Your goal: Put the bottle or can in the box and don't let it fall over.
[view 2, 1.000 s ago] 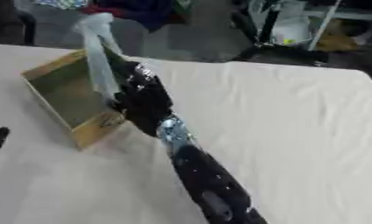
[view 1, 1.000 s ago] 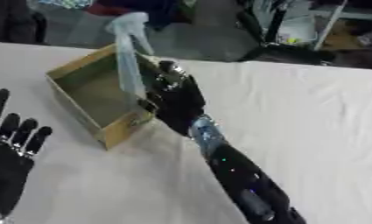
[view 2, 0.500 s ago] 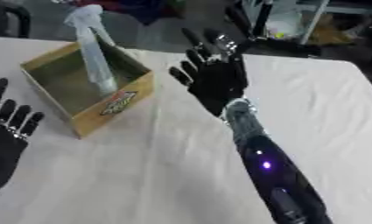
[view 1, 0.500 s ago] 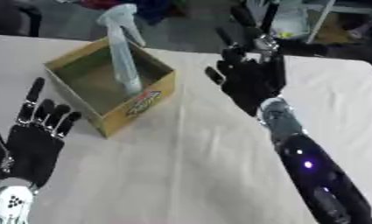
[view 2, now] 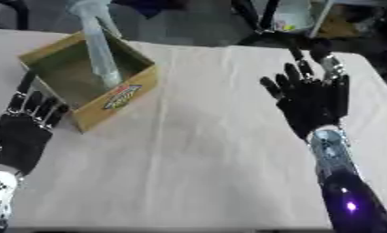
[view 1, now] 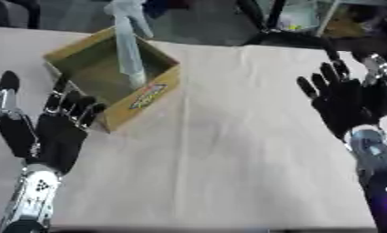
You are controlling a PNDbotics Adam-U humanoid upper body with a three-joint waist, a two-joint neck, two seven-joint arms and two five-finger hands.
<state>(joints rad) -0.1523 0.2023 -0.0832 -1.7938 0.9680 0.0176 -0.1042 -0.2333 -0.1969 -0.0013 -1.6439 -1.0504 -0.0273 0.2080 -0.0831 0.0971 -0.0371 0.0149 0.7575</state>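
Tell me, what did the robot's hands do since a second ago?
The right hand let go of the bottle and pulled away to the right, fingers open. The left hand came down a little beside the box, open too. The bottle stayed upright in the box. The camera also shifted.

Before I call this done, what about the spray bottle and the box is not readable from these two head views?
- Base of the clear plastic spray bottle: it can be seen inside the open cardboard box, both views.
- Bottle's trigger head: blurred, cut by the top edge, right eye view.
- Box label: too blurred to read.
- Left hand and right hand are open, clear of both.
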